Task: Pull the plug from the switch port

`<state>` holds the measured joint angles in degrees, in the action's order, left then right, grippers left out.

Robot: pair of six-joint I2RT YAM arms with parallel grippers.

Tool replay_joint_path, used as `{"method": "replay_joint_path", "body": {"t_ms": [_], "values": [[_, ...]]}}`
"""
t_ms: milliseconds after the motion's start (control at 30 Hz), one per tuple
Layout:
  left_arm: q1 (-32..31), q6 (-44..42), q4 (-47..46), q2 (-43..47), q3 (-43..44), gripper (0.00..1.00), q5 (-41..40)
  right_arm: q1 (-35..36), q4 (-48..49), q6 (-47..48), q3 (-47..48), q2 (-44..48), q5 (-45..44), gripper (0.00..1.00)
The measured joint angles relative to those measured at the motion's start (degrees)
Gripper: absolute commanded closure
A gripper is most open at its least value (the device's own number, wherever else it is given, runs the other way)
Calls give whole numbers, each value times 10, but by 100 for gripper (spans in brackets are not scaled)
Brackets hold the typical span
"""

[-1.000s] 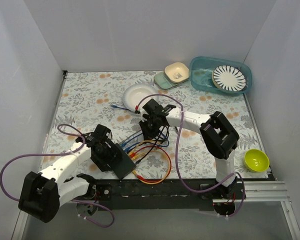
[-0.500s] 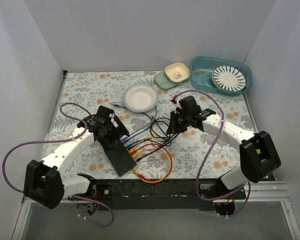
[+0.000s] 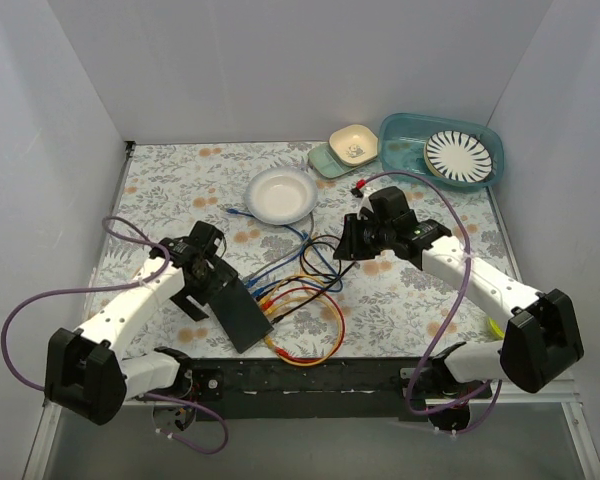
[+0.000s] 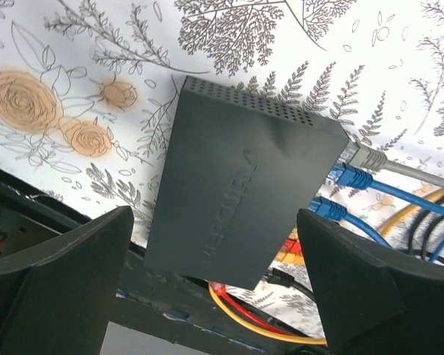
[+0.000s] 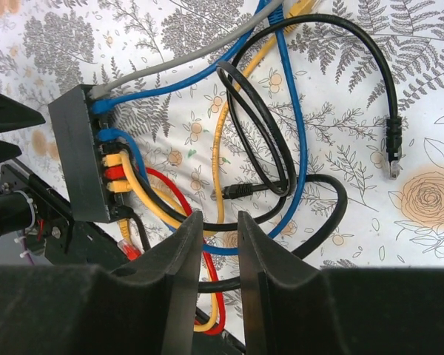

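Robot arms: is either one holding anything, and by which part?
Nothing looks held. The left gripper has its jaws wide above the black box; the right gripper has them slightly apart, cables lying below.

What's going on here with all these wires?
Two robot arms are working on a flat black switch with coloured cables plugged into it. The left arm's fingers are spread wide on either side of the switch, without touching it. The right arm's fingers hover nearly closed over the cable tangle; whether they grip one is unclear. Two black plugs lie loose on the table.
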<state>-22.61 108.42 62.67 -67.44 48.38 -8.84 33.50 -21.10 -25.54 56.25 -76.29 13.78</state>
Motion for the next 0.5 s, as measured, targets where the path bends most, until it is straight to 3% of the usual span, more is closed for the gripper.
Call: {"method": "replay_joint_path", "body": {"t_ms": [167,300,400,500], "values": [[0,36,-3,46,-57,3,16,0,-9,0,0,35,2,67],[2,51,-66,120,-179,2,69,0,-18,0,0,66,7,67],[2,58,-115,168,-224,2,91,0,-26,0,0,83,13,67],[2,60,-163,160,-236,2,111,0,-36,3,0,95,14,67]]}}
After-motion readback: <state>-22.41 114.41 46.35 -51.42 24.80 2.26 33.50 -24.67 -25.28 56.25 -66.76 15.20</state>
